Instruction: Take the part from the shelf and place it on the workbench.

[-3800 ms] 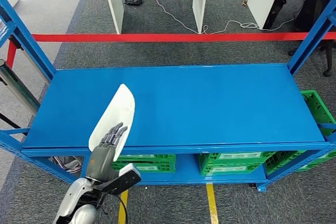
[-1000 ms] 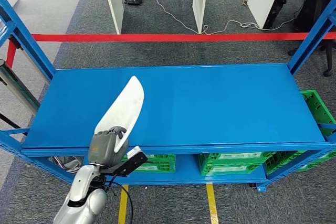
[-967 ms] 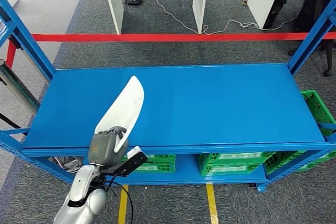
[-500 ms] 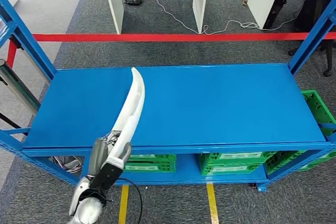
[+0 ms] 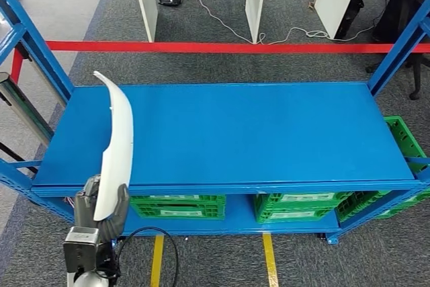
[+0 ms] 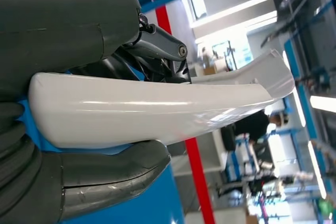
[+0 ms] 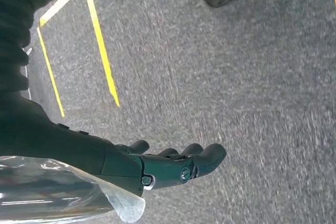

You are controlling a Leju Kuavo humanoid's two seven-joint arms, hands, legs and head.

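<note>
We see the left hand (image 5: 101, 210) gripping the lower end of the white part (image 5: 117, 146), thumb on one side and fingers on the other; the wrist view confirms the clamp on the part (image 6: 158, 111). The part is a long, curved white shell, held roughly upright over the left front edge of the blue shelf (image 5: 243, 132), its tip reaching toward the shelf's back left corner. We cannot tell whether it touches the shelf deck.

The right hand (image 7: 174, 163) hangs over grey carpet (image 7: 238, 77), fingers loosely extended and apart, holding nothing. Yellow floor lines (image 7: 101, 51) run beside it.

Surroundings: a red bar (image 5: 228, 47) crosses behind the shelf; blue uprights (image 5: 30, 45) frame both ends. Beyond, white table legs (image 5: 147, 1) and a cable (image 5: 284, 33) on the carpet.

Containers: green crates (image 5: 177, 206) sit on the lower level under the deck, with another green crate (image 5: 406, 139) at the right end. Contents not visible. The crates carry pale labels on their fronts, too small to read.
</note>
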